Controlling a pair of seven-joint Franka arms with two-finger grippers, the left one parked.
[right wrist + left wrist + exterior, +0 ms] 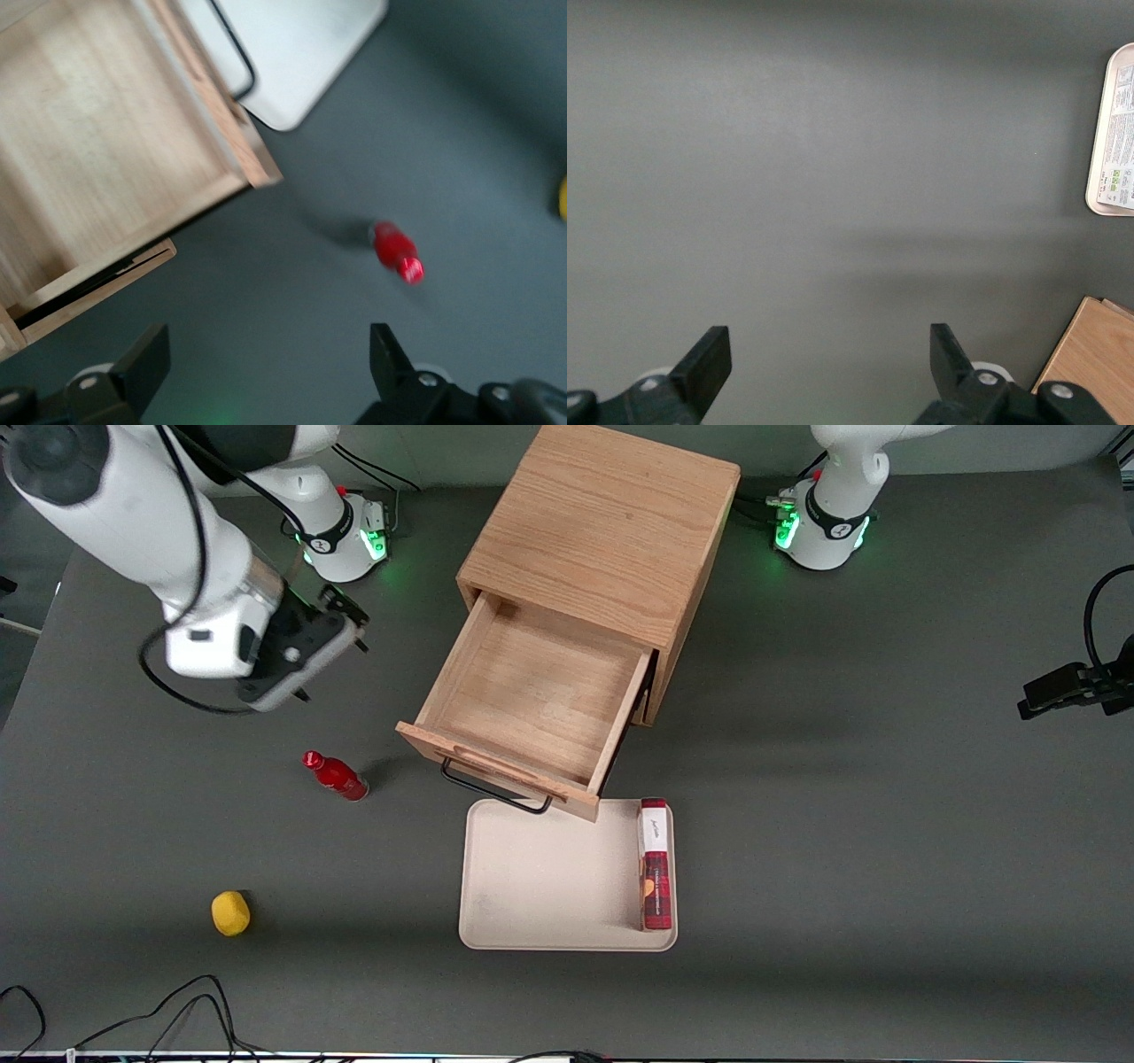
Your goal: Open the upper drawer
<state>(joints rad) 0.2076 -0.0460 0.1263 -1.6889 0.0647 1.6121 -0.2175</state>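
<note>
Jaws spread wide, grasping nothing: the gripper point(332, 651) hangs above the table at about nine o'clock from the pulled-out upper drawer point(532, 691), near a red bottle point(336, 776).

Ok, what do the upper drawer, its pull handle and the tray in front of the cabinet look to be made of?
Upper drawer: light oak-look wood, visible grain, matte; solid or veneer can't be told. Pull handle: thin black wire, probably coated metal. Tray: plain cream, matte, rounded corners, likely plastic or moulded fibre. The right arm's hand hangs open above the table, beside the pulled-out drawer and near the red bottle.
</note>
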